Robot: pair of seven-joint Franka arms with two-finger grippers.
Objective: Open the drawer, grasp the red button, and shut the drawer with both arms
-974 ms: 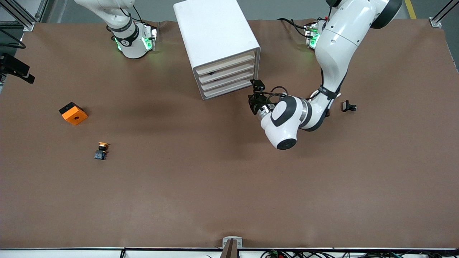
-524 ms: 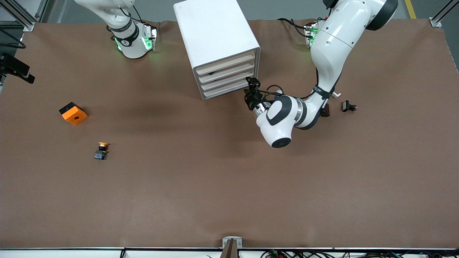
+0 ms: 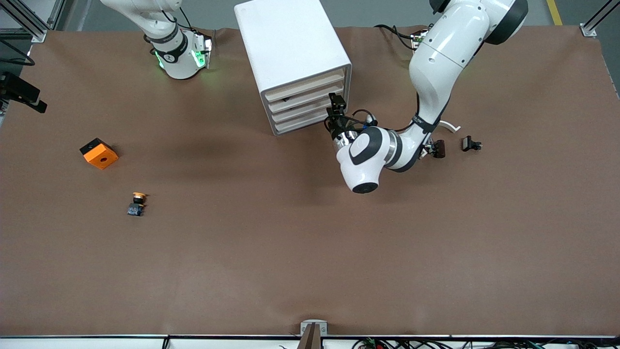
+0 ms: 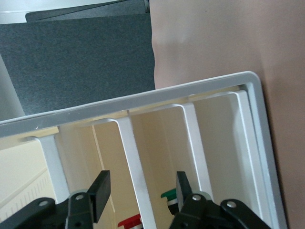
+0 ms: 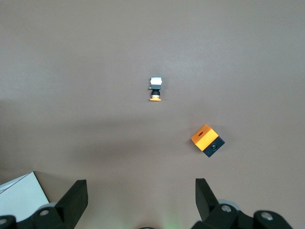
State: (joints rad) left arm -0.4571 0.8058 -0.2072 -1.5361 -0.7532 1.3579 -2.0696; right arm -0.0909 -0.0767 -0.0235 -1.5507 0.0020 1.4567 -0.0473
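Note:
The white cabinet (image 3: 290, 43) stands at the robots' edge of the table with four pale beige drawers (image 3: 305, 104), all shut. My left gripper (image 3: 332, 117) is open, right in front of the drawer fronts at the end toward the left arm. In the left wrist view the left gripper (image 4: 141, 191) straddles a white front strip of the cabinet (image 4: 143, 98). The button's red cap (image 4: 131, 222) shows through a gap between the drawers (image 4: 162, 143), beside a green cap (image 4: 167, 194). My right gripper (image 5: 139, 186) is open and empty, high over the table; it shows at the left edge of the front view.
A yellow-capped button (image 3: 137, 202) and an orange cube (image 3: 99, 153) lie toward the right arm's end; both show in the right wrist view, button (image 5: 155, 88) and cube (image 5: 207, 140). Two small black parts (image 3: 471, 143) (image 3: 438, 148) lie near the left arm's elbow.
The left arm has swung its gripper closer to the cabinet, up to the drawer fronts. The right arm's base and the table objects have not moved.

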